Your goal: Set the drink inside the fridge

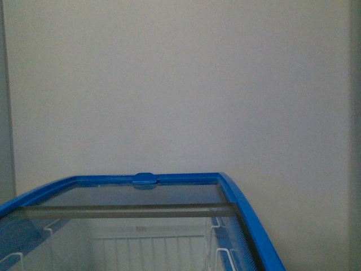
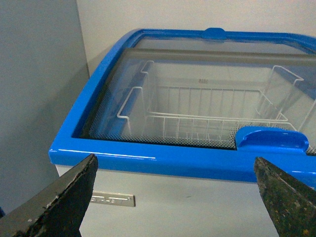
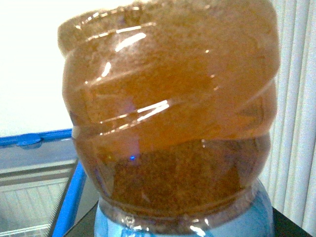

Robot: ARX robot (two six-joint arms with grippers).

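Observation:
The fridge [image 1: 251,226] is a white chest freezer with a blue rim and a curved glass lid; white wire baskets [image 2: 207,113] show inside. In the left wrist view its blue rim [image 2: 163,160] runs just beyond my open, empty left gripper [image 2: 175,197], whose dark fingertips [image 2: 69,197] stand wide apart in front of the white front wall. The drink [image 3: 168,118], a clear bottle of amber liquid, fills the right wrist view; my right gripper is shut on it, its fingers showing dark at both sides of the bottle, low in the view. The fridge rim [image 3: 69,197] shows to one side of the bottle. Neither arm shows in the front view.
A blue lid handle [image 2: 269,139] sits on the near rim, another [image 1: 145,179] at the far rim. A plain wall [image 1: 180,84] stands behind the fridge, a grey panel [image 2: 34,98] beside it. White vertical blinds [image 3: 296,123] show beyond the bottle.

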